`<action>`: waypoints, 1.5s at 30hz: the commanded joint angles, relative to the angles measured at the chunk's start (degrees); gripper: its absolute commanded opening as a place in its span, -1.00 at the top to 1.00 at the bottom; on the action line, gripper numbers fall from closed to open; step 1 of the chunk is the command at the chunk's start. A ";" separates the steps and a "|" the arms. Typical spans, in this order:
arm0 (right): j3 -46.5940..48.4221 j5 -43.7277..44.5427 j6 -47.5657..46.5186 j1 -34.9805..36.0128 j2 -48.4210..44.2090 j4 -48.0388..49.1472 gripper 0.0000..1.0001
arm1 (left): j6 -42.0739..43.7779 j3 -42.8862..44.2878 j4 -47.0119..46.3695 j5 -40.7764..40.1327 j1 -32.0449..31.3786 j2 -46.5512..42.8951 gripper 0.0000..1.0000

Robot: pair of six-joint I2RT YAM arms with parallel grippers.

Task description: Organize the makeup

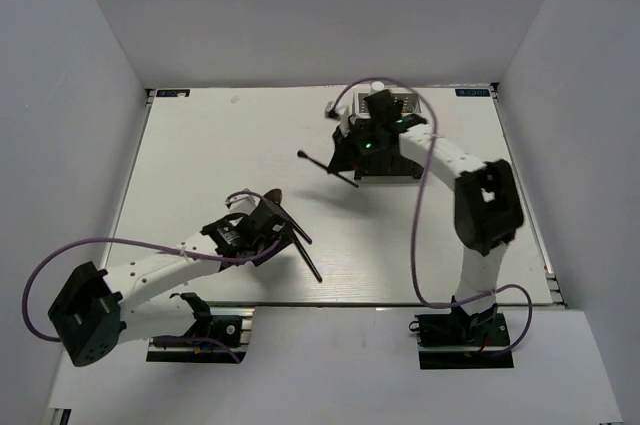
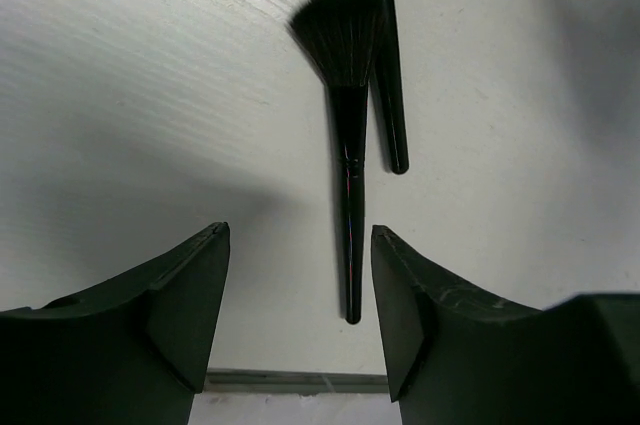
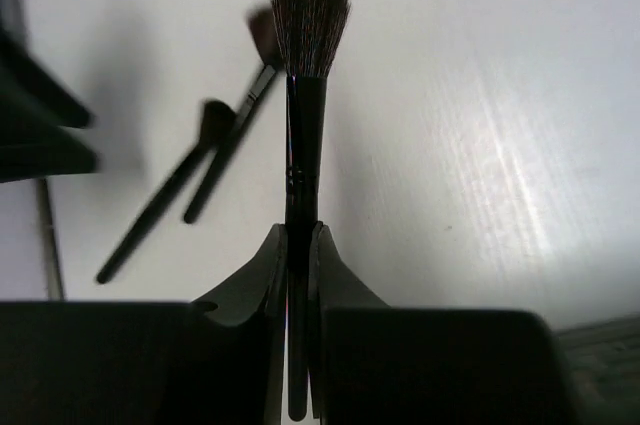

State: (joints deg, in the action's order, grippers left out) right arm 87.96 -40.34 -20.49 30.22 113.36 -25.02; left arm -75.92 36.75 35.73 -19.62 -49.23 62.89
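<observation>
Clamping the round brush (image 3: 308,35) by its handle near the tabletop's (image 1: 200,145) far edge, the right gripper (image 3: 298,235) should tip it upright before lowering it into the organizer (image 1: 406,105), while the left gripper (image 2: 300,245) hangs partly open over the fan brush (image 2: 345,125) by the near edge
</observation>
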 commanded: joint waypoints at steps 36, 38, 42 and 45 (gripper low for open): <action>-21.78 -21.10 15.66 -33.47 -7.98 75.11 1.00 | 8.95 4.91 -8.13 4.59 0.19 17.00 -0.35; -22.83 -21.63 14.87 -33.73 -7.72 75.90 1.00 | 9.12 5.35 -7.95 4.50 0.19 17.52 -0.35; -24.41 -22.41 14.34 -34.00 -7.36 75.29 0.81 | 9.21 5.87 -8.21 4.41 0.19 17.97 -0.35; -25.38 -23.38 13.72 -34.43 -7.54 75.03 0.46 | 9.47 6.84 -7.69 4.15 0.19 18.76 -0.35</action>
State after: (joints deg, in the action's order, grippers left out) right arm 63.40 -61.60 -4.86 -3.73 106.34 47.00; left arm -67.09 41.28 27.90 -15.35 -49.23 81.62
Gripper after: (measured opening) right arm 0.243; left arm 0.676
